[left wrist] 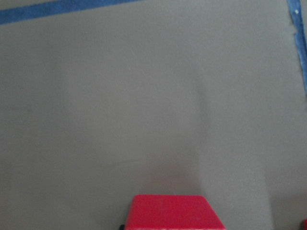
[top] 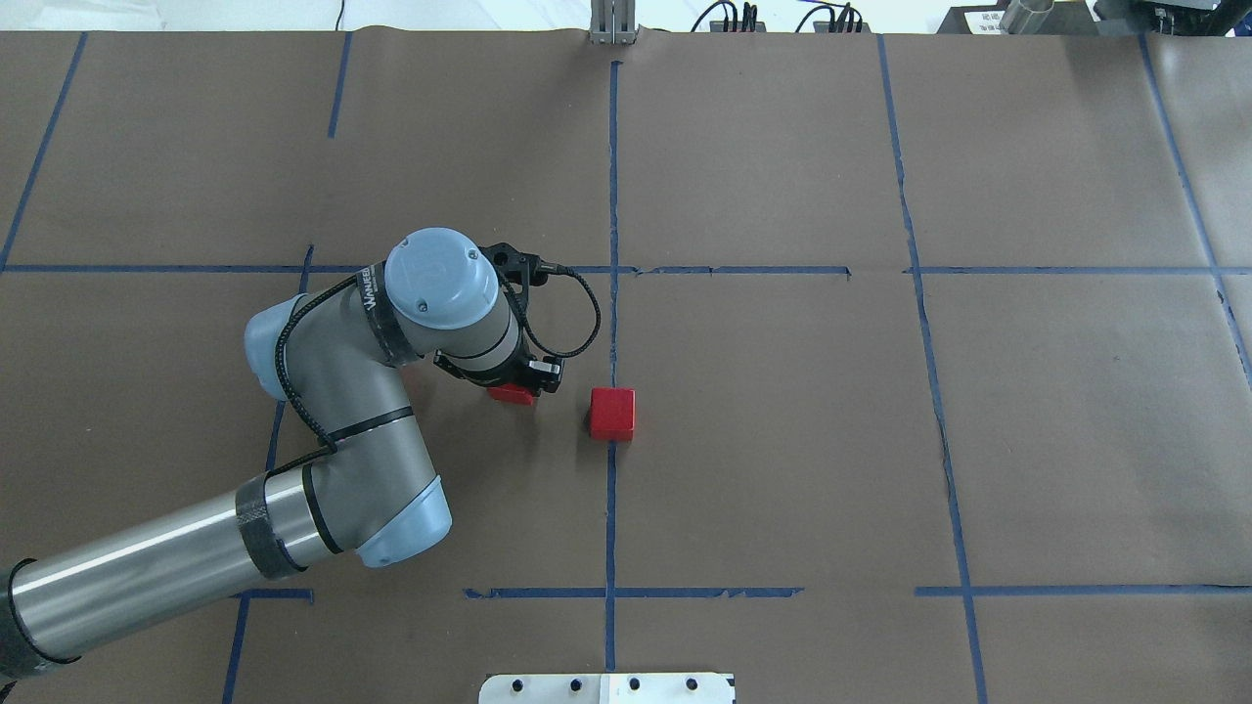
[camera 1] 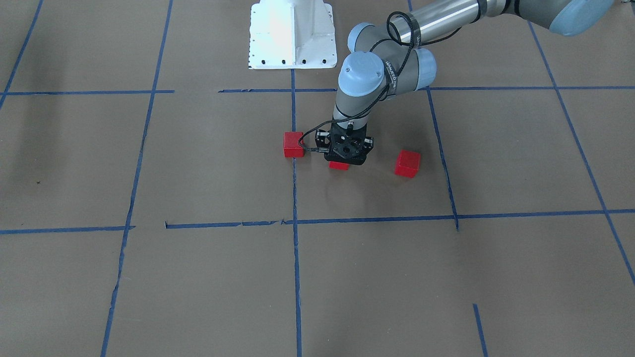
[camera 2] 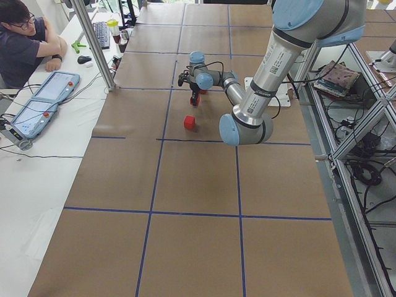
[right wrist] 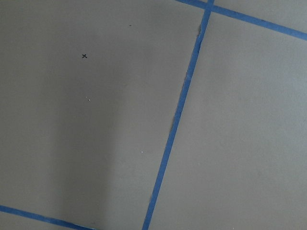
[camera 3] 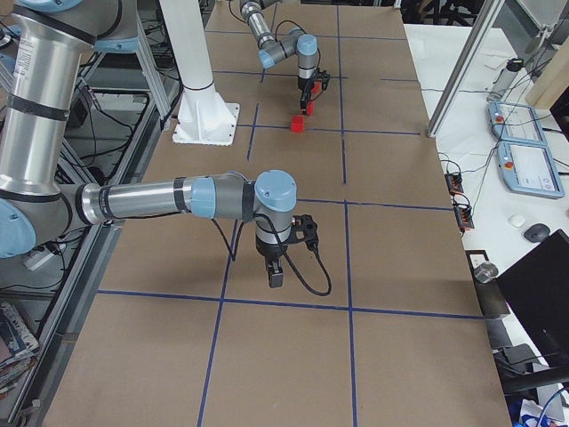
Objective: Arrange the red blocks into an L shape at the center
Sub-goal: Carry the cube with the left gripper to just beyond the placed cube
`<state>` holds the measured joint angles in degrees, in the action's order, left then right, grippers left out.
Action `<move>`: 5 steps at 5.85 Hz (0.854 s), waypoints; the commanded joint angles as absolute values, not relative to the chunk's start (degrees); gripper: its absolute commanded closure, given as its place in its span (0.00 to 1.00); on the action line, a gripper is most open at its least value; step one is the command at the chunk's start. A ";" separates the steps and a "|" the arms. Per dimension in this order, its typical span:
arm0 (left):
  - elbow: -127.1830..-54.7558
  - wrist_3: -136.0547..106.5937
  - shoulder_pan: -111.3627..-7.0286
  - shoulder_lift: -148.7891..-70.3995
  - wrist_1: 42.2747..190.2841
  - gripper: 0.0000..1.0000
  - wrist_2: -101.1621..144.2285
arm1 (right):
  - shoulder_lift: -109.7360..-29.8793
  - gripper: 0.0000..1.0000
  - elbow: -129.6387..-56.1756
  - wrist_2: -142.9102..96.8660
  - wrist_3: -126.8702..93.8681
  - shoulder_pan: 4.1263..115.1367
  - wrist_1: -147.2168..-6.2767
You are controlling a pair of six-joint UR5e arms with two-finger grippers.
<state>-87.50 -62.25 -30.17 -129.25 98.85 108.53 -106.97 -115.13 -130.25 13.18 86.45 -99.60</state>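
In the front-facing view all three red blocks lie inside the center (camera 1: 223, 163), in a loose row and well apart from one another. The line block (camera 1: 293, 144) sits on the blue tape line (camera 1: 295, 193) that splits the square. The middle block (camera 1: 339, 165) shows only as a red sliver under the left arm (camera 1: 364, 82), whose left jaws are lowered over it. The outer block (camera 1: 408, 163) lies farther to the robot's left, turned a little against the grid. No two touch, so I judge the L not yet begun: the blocks must be brought together, two in line and one set at a right angle. In the overhead view the middle block peeks from beneath the wrist, near the line block, and the arm hides the outer block. The left wrist view has the middle block at its bottom edge with bare paper ahead; the left jaws do not show there, so I cannot tell whether they clamp it or merely straddle it. From the table's right end, the right arm (camera 3: 178, 197) hangs over bare paper, well apart from the blocks. The right jaws are wide open.
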 commanded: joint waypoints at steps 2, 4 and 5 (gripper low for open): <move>-72.85 -72.24 -30.59 -144.17 96.76 0.81 108.28 | -107.05 0.00 -115.22 -130.34 13.18 86.57 -99.58; -72.34 -72.86 -29.80 -144.49 96.94 0.81 108.28 | -106.96 0.00 -115.22 -130.34 13.18 86.75 -99.58; -72.33 -73.47 -29.10 -144.58 96.86 0.81 108.28 | -106.96 0.00 -115.31 -130.43 13.27 87.10 -99.58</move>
<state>-72.51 -72.91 -29.73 -144.38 96.90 108.30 -106.97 -115.26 -130.37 13.21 86.85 -99.58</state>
